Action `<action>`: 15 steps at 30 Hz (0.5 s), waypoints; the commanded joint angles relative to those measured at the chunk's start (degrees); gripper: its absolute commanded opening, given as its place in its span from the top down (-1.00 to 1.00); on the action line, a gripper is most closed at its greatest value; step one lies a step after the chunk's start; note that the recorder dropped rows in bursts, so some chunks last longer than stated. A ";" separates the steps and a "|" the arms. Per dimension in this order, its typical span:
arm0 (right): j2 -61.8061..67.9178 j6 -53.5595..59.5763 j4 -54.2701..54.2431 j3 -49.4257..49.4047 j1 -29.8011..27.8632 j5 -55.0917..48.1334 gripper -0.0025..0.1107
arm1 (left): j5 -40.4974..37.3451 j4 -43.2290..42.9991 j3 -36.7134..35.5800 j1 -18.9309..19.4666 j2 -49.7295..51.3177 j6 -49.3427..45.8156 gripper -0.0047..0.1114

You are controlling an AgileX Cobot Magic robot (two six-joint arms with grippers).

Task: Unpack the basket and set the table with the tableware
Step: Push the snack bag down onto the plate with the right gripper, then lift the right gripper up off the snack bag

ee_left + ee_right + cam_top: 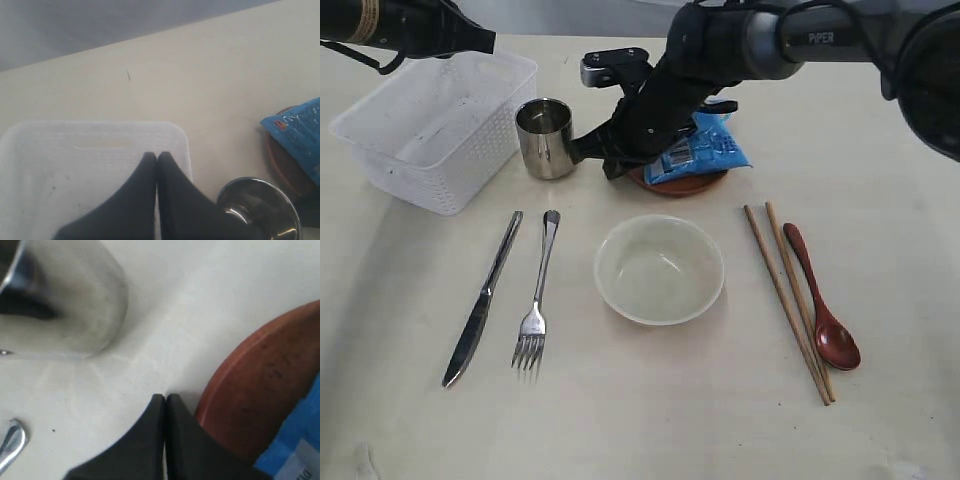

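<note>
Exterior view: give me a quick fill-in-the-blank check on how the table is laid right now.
The blue snack packet lies on the brown ____.
The fork lies between the knife and the ____.
The spoon lies alongside the wooden ____.
The steel cup stands upright next to the white ____.
Missing words: saucer; bowl; chopsticks; basket.

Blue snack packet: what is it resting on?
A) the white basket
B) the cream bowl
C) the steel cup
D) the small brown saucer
D: the blue snack packet lies on the small brown saucer, whose rim shows beneath it.
</note>
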State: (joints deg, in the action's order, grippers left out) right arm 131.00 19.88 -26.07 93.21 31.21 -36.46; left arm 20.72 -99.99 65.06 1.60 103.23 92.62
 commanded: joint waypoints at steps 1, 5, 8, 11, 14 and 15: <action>-0.03 -1.39 1.00 0.02 -3.04 0.54 0.96 | -0.01 0.04 0.30 -0.18 -0.58 0.32 0.91; -0.03 -2.57 1.00 0.02 -5.38 0.13 0.96 | -0.13 0.04 0.30 -0.18 -0.58 0.39 0.91; -0.03 -3.40 1.00 0.02 -6.69 0.13 0.96 | -0.13 0.04 0.30 -0.18 -0.58 0.39 0.91; -0.03 -4.49 1.10 0.02 -7.55 -0.29 0.96 | -0.13 0.04 0.30 -0.18 -0.58 0.39 0.91; -0.03 -5.15 1.10 0.02 -7.78 -0.95 0.96 | -0.13 0.04 0.30 -0.18 -0.58 0.39 0.91; -0.03 -5.15 1.26 0.02 -7.78 -1.25 0.96 | -0.13 0.04 0.30 -0.18 -0.58 0.39 0.91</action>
State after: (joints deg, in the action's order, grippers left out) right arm 131.00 15.09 -25.74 93.21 24.00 -36.65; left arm 20.72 -99.99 65.06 1.60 103.23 92.62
